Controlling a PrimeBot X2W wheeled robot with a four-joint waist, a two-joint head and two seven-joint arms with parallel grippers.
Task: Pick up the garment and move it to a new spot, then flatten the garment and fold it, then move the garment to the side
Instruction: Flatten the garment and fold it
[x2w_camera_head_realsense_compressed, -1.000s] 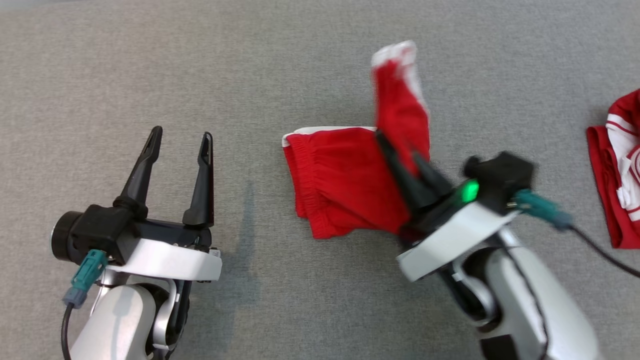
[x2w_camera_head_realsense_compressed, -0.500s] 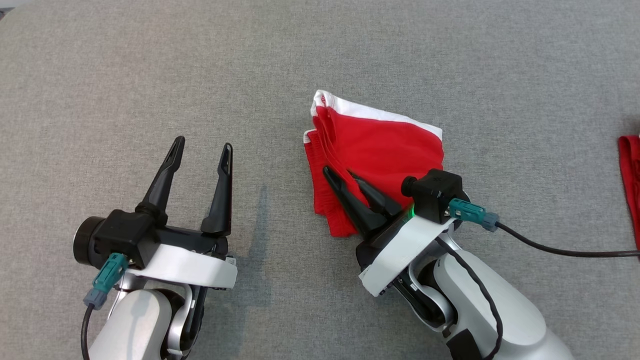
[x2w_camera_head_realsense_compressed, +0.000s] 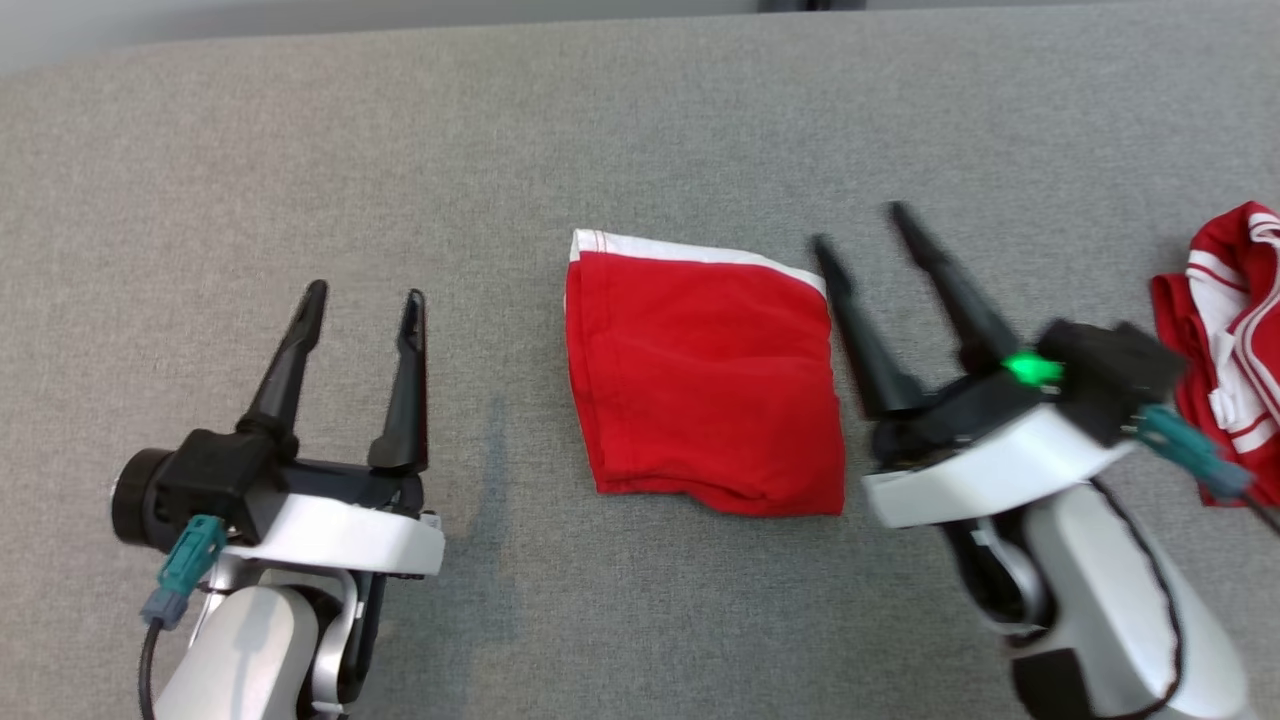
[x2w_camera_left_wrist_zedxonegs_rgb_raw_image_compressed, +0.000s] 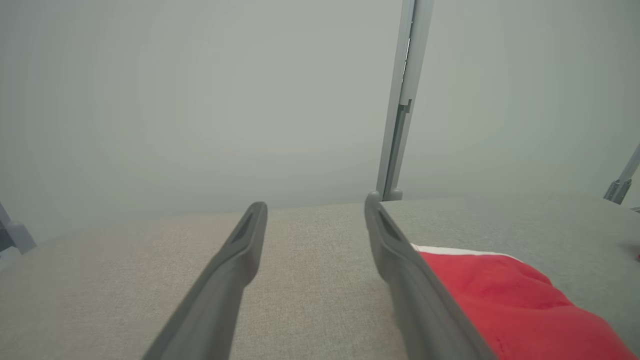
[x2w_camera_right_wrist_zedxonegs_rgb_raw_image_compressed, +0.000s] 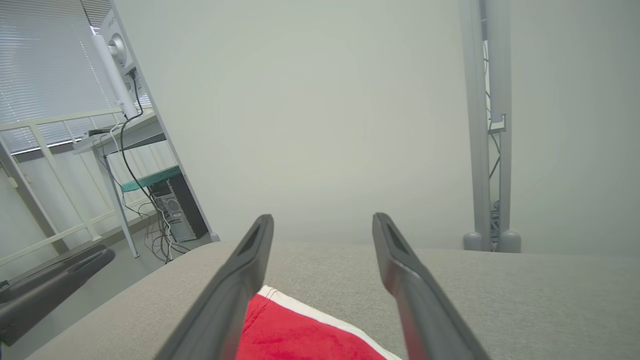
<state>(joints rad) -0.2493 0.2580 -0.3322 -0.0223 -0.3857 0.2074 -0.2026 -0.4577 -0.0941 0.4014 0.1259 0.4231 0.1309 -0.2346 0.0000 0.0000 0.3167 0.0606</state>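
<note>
The garment (x2w_camera_head_realsense_compressed: 700, 385), red with a white band along its far edge, lies folded into a flat square at the middle of the grey table (x2w_camera_head_realsense_compressed: 640, 130). My right gripper (x2w_camera_head_realsense_compressed: 858, 228) stands open just off the garment's right edge, fingers apart and holding nothing. My left gripper (x2w_camera_head_realsense_compressed: 362, 295) is open at the lower left, well apart from the cloth. In the left wrist view the garment (x2w_camera_left_wrist_zedxonegs_rgb_raw_image_compressed: 515, 300) lies right of my right finger (x2w_camera_left_wrist_zedxonegs_rgb_raw_image_compressed: 400, 260). In the right wrist view the garment (x2w_camera_right_wrist_zedxonegs_rgb_raw_image_compressed: 300, 335) shows low between the open fingers (x2w_camera_right_wrist_zedxonegs_rgb_raw_image_compressed: 240, 280).
A second red-and-white cloth (x2w_camera_head_realsense_compressed: 1230, 340) lies crumpled at the table's right edge, close behind my right wrist. The table's far edge (x2w_camera_head_realsense_compressed: 400, 40) runs along the top. Metal frame posts (x2w_camera_right_wrist_zedxonegs_rgb_raw_image_compressed: 487, 125) stand beyond the table.
My right gripper let go of the garment, opened and drew back to the right. The garment now lies flat, folded over. The head camera has shifted.
</note>
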